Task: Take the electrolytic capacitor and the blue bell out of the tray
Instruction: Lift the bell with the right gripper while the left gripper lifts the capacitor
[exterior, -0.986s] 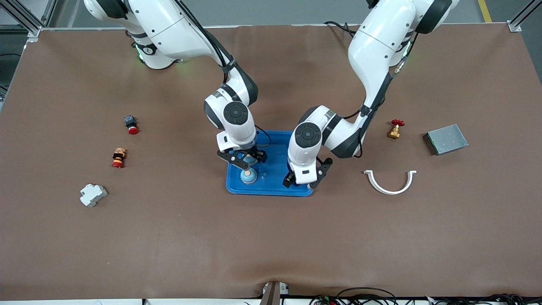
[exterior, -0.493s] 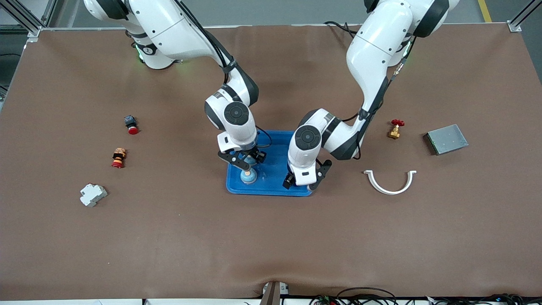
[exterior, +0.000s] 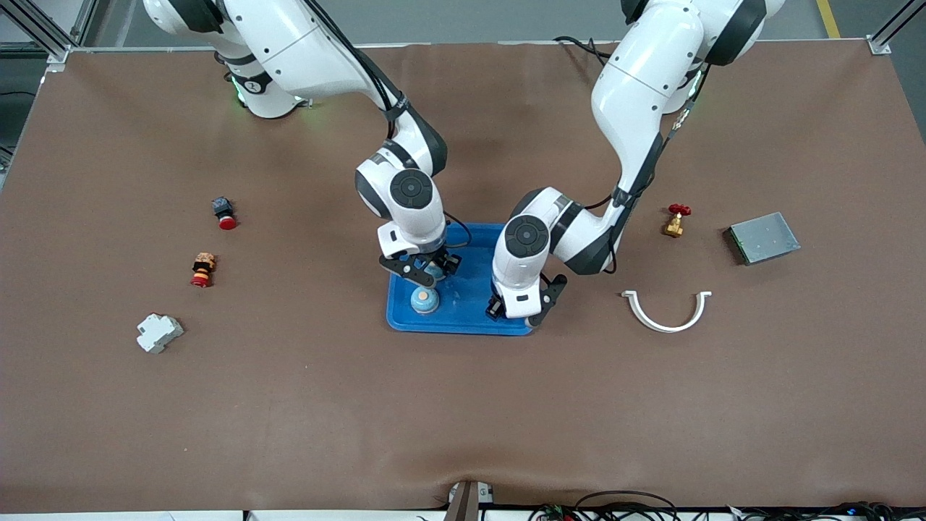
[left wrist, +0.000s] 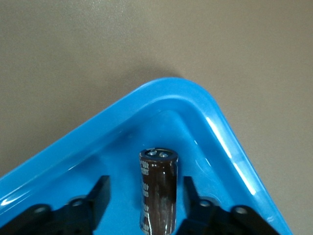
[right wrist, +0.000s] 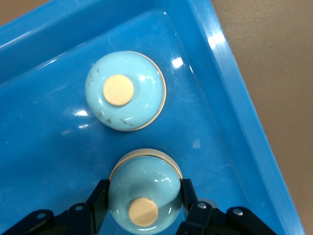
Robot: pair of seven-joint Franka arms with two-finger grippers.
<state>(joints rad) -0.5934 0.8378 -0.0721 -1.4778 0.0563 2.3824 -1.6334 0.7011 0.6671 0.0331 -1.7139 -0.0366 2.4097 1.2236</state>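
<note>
**Both tools over the blue tray**

At mid-worktop, the left tool (exterior: 518, 312) was closing on the capacitor (left wrist: 158, 188) in the blue tray (exterior: 463, 322), seemingly at its front corner. One bell (exterior: 425, 301) sat in the tray; the right tool (exterior: 423, 272) clasped a second bell (right wrist: 143, 192) above it.

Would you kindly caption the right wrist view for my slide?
Right gripper holds a blue bell over the blue tray, beside another bell.

1. Brown table (exterior: 463, 405).
2. Mid-table: blue tray (exterior: 470, 318).
3. Toward right arm's end: red button (exterior: 224, 213), striped part (exterior: 202, 269), white breaker (exterior: 158, 332).
4. Toward left arm's end: red-handled valve (exterior: 676, 220), white half-ring (exterior: 666, 312), grey box (exterior: 764, 237).
</note>
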